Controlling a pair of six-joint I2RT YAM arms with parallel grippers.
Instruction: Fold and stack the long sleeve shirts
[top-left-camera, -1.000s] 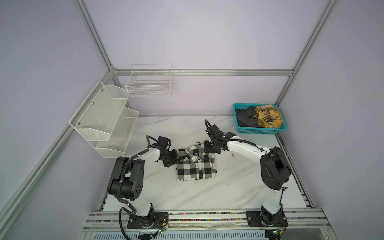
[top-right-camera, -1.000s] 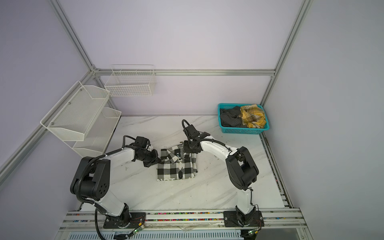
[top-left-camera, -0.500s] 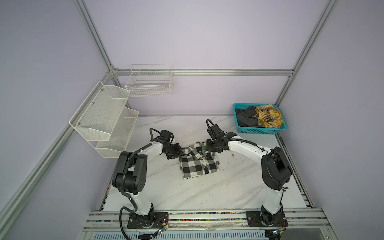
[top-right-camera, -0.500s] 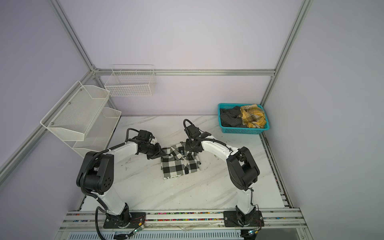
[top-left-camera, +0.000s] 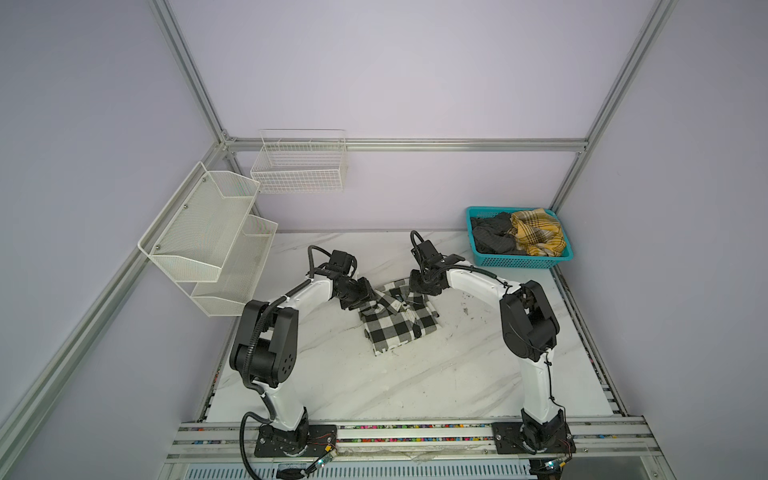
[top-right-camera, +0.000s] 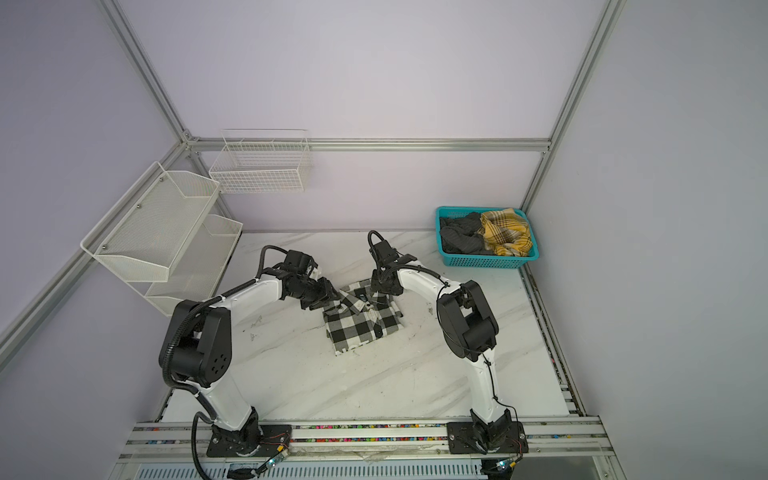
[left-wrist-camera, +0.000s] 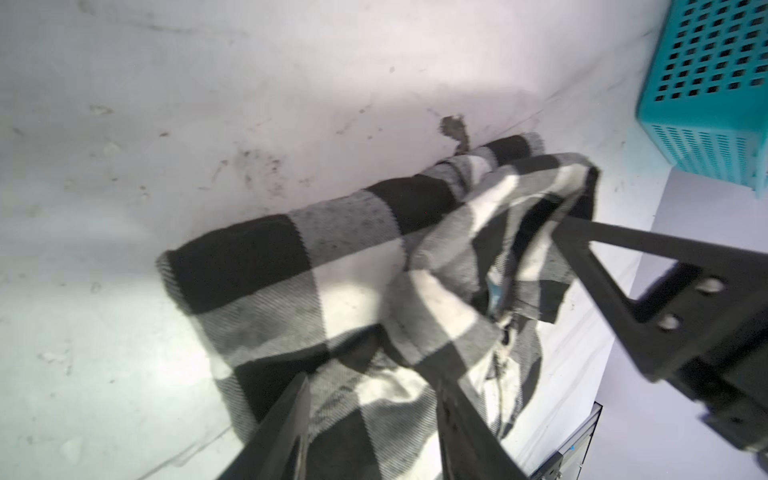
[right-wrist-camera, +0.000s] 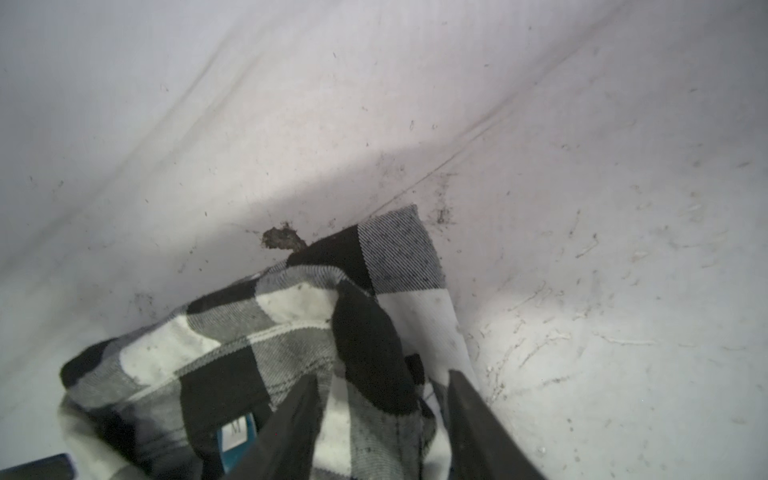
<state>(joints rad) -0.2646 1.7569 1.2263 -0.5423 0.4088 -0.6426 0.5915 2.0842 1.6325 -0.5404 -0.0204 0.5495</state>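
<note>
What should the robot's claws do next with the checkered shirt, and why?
Probably lift both claws straight up and away. The left claw and right claw stand open over the collar end of the folded black-and-white checked cloth shirt, which lies on the white marble table, so sliding sideways might drag it.

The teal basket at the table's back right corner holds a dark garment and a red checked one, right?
Not quite. In both top views the checked garment is yellow, not red; it lies beside the dark garment in the teal basket at the back right corner of the table.
</note>
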